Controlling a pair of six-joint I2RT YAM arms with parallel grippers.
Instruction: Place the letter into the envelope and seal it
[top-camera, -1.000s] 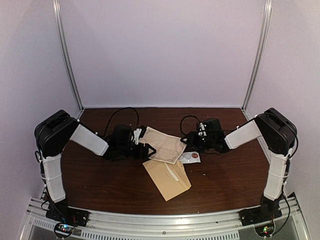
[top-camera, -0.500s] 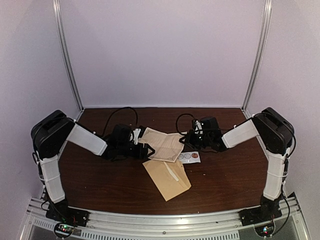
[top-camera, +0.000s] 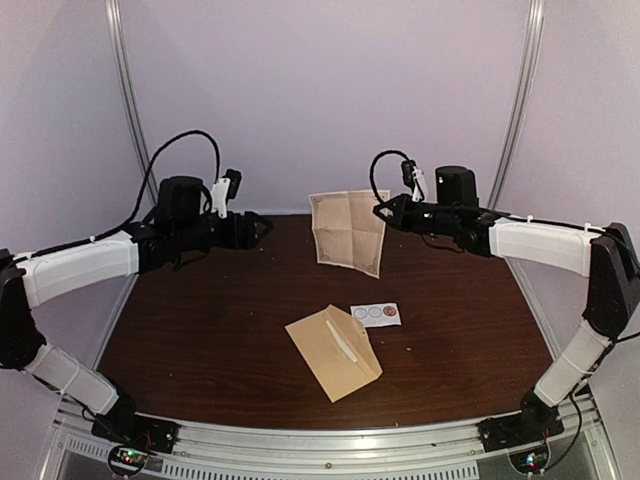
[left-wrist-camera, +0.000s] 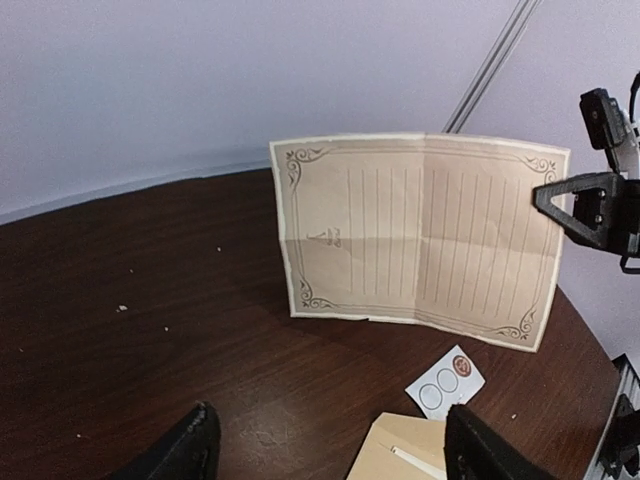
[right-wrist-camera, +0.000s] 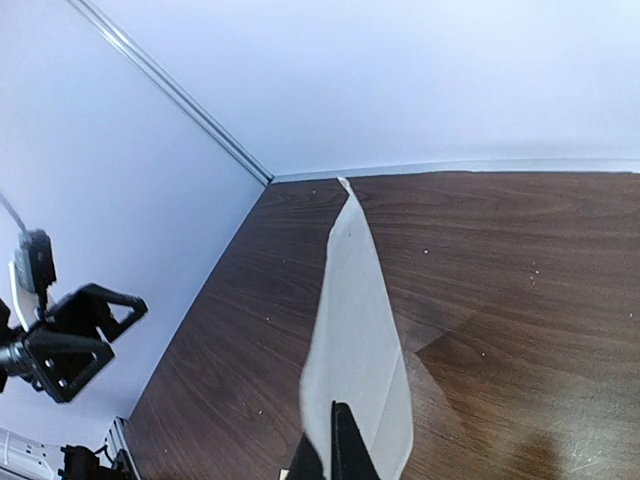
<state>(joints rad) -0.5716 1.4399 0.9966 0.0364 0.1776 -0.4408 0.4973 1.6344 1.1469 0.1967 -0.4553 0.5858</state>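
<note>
**Letter held upright, envelope flat below**

The right hand (top-camera: 383, 208) is pinched shut on the upper corner of the cream ruled paper letter with ornate printed corners (top-camera: 348, 232). The letter hangs upright and unfolded over the far part of the dark brown wooden surface (top-camera: 200, 330); whether its lower edge touches cannot be told. The left hand (top-camera: 262, 226) is raised, well apart from the sheet, spread wide and empty. The tan kraft-paper rectangular envelope (top-camera: 335, 352) lies flat near the front middle, with a small white card with round stickers (top-camera: 376, 314) just beside its far corner.
</note>
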